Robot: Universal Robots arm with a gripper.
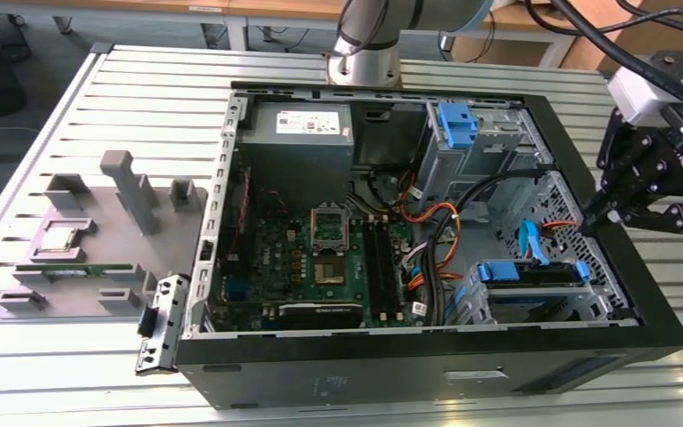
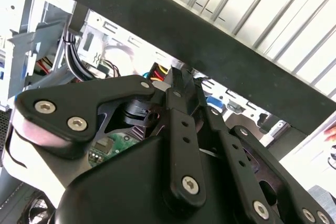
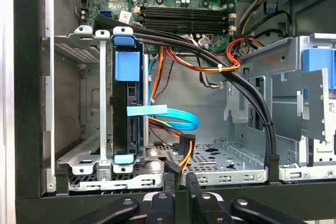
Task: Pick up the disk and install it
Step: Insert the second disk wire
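Observation:
The disk (image 1: 529, 273), a dark drive framed by blue carrier rails, sits slotted in the lower drive cage (image 1: 475, 298) of the open computer case, at the exterior view's right. In the first wrist view the disk (image 3: 122, 121) stands on edge inside that cage, with blue tabs at both ends. My gripper (image 1: 589, 222) hovers over the case's right wall, apart from the disk. Its black fingers (image 3: 169, 188) lie close together above the case rim with nothing between them, and they nearly meet at their tips in the second wrist view (image 2: 178, 80).
Black, orange and blue cables (image 3: 231, 72) cross the case beside the cage. A second metal bay with a blue bracket (image 1: 457, 123) stands at the case's far side. A grey fixture (image 1: 92, 236) with small parts lies at the exterior view's left on the slatted table.

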